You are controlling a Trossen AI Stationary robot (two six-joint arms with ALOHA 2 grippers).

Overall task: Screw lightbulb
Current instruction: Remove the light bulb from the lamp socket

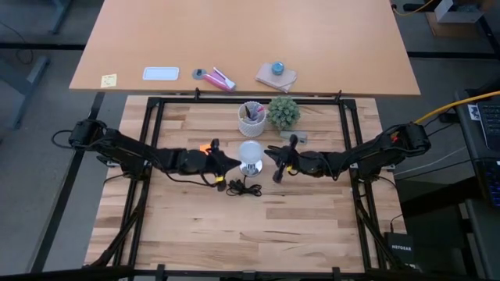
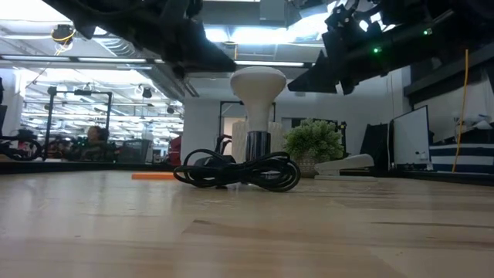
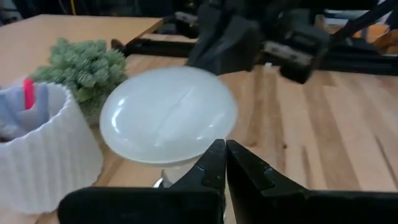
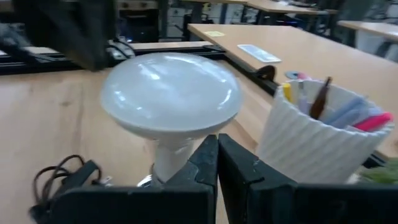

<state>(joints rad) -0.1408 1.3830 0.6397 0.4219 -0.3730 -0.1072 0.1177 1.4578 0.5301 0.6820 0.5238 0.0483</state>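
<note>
The left gripper [image 1: 234, 165] has its fingers pressed together with nothing between them, tips sitting just beside the lightbulb [image 1: 250, 153] on its 9 o'clock side in the high view, up around dome height as far as the low view shows. In the left wrist view the closed fingers [image 3: 214, 163] line up right under the rim of the dome. The right gripper [image 1: 271, 155] mirrors that from the 3 o'clock side, also pinched shut on nothing, and whether either one actually touches the glass is hard to call. The bulb stands upright near the middle of the wooden table [image 1: 234, 226], long axis vertical, frosted dome pointing up and the silver screw base pointing down into the socket [image 2: 258, 144] below it. A black cord [image 1: 244, 188] is bunched in a loose coil on the table at about 6 o'clock from the bulb. At roughly 12 o'clock sits a ribbed white cup [image 1: 251, 118] stuffed with pens, and a small green plant [image 1: 284, 112] is just beside that cup, around 1 o'clock from the bulb. A small flat grey bar [image 1: 294, 136] lies near the plant. Both arms stretch in high from the table's left and right edges.
</note>
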